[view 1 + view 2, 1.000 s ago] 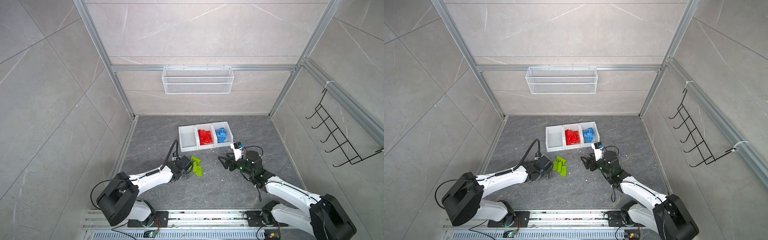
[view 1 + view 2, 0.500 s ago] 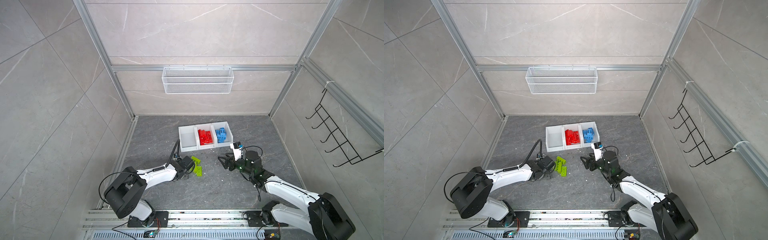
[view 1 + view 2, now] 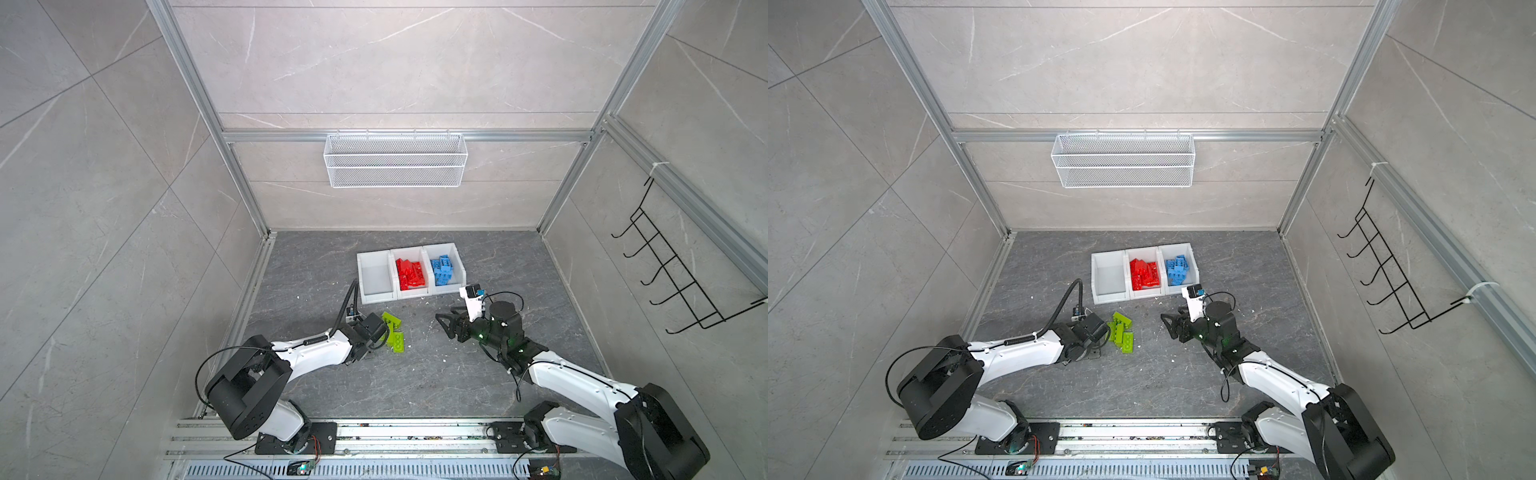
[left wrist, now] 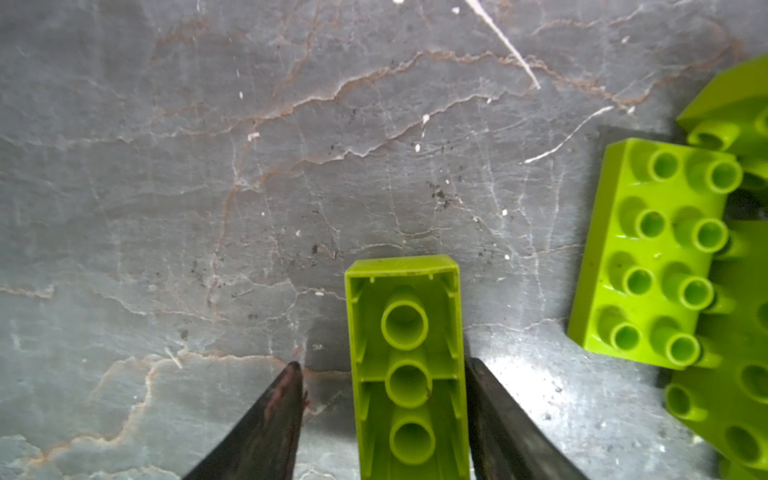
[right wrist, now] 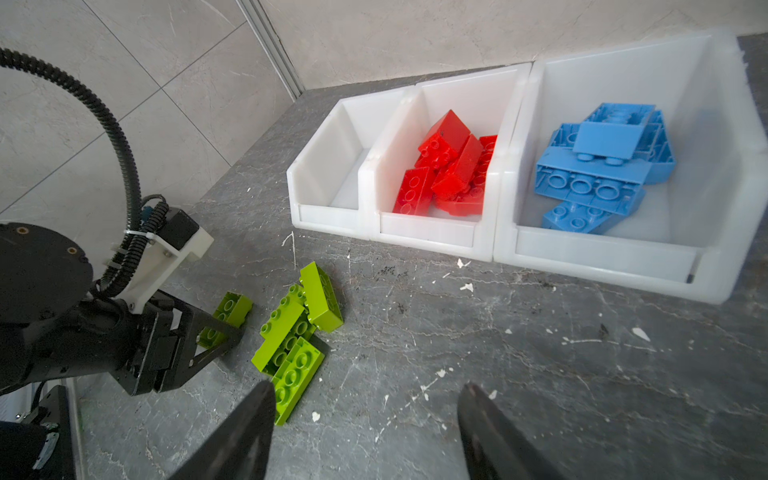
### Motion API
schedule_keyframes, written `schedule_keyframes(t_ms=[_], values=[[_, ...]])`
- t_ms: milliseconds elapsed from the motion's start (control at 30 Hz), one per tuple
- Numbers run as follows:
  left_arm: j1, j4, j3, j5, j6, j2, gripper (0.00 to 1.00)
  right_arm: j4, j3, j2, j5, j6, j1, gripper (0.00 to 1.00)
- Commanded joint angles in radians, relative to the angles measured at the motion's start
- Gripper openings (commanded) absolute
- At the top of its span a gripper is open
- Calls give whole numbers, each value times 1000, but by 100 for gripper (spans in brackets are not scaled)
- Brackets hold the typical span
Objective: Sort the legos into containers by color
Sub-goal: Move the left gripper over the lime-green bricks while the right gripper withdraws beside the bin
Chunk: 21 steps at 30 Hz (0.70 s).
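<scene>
Three bins (image 3: 376, 297) on the desk (image 3: 415, 386): red bricks (image 3: 410, 273) in the middle, blue bricks (image 3: 442, 270) at right. At least four green bricks (image 3: 397, 340) lie loose nearby. Left hand (image 4: 382, 365) half-open astride one, not gripping. Right hand (image 5: 368, 388) wide open, empty.

Open surface (image 3: 419, 347) is stretching between the green pile (image 3: 398, 341) and the right claw (image 5: 368, 390), leaving passage toward the containers (image 3: 376, 297).

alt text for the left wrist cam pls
The left hand straddles a lime green brick on the grey stone tabletop, hollow underside facing the camera, with a gap at one finger. More green bricks lie piled nearby.
</scene>
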<state>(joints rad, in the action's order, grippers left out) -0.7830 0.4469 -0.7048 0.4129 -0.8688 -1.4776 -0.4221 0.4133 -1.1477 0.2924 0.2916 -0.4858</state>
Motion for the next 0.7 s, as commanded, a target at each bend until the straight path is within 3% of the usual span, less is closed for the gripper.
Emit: schedule_keyframes(t_ms=[0, 400, 667], values=[[-2, -6, 1, 44, 23, 25, 59, 11, 27, -6, 3, -18, 1, 71], [-2, -20, -21, 35, 39, 12, 42, 16, 39, -28, 21, -15, 1, 71], [-2, 8, -48, 10, 61, 94, 34, 15, 32, -14, 7, -20, 0, 72]])
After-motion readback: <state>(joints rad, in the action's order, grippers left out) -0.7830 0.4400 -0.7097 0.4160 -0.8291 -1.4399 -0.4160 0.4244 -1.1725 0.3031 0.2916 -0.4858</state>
